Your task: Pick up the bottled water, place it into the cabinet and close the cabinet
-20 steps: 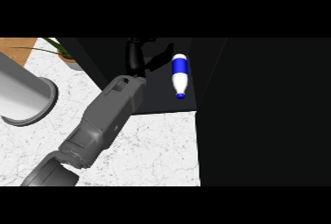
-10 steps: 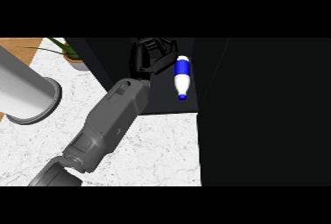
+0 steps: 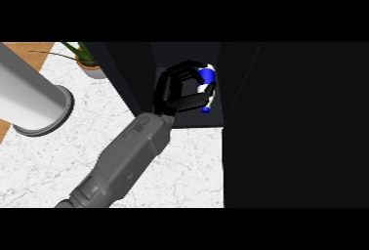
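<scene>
Blue and white, with a small blue tip at its lower end, the bottled water [image 3: 208,77] is within the dark cabinet [image 3: 302,122] opening, beyond the white marbled surface [image 3: 43,166]. The left hand [image 3: 170,91] has its black fingers [image 3: 190,102] curled round the bottle, hiding its middle.

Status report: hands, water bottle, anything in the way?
Left hand curled round the bottled water, in the dark cabinet's recess. Right hand out of view. Cabinet walls close on both sides; nothing else blocking.
</scene>
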Robot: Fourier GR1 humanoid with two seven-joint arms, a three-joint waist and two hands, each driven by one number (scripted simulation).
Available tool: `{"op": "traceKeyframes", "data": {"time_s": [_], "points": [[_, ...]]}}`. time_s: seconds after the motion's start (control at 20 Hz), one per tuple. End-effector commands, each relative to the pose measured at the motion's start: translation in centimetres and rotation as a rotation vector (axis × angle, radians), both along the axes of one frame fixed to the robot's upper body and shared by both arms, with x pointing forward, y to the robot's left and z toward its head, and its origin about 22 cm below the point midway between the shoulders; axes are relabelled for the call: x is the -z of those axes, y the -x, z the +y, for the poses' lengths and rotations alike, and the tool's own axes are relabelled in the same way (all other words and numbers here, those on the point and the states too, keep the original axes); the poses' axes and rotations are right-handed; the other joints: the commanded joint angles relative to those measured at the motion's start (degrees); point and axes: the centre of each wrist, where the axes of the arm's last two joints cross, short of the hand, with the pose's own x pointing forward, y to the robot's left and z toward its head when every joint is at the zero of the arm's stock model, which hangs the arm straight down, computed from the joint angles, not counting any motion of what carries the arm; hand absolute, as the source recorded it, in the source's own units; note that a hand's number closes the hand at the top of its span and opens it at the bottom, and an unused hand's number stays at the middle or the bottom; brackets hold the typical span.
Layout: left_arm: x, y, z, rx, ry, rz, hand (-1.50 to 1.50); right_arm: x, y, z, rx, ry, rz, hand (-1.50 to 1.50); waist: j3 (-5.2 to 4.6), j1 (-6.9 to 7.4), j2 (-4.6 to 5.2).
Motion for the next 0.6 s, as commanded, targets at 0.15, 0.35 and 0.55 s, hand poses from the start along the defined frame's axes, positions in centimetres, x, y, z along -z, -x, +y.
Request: {"op": "traceKeyframes", "data": {"time_s": [0.15, 0.35, 0.55], "points": [[3.8, 7.3, -1.0, 0.191, 0.134, 0.087, -1.5, -3.7, 0.3, 0.6, 0.021, 0.014, -0.043, -1.5, -0.02, 2.09, -0.53], [4.7, 11.1, 0.4, 0.173, 0.113, 0.103, -1.5, -4.1, 0.4, 0.7, 0.071, 0.045, -0.049, -1.5, 0.0, 3.61, -0.81], [5.2, 14.4, 4.4, 0.093, 0.108, 0.113, -1.5, -3.8, 0.6, 0.6, 0.039, 0.055, -0.046, -1.5, 0.04, 3.65, -0.74]]}}
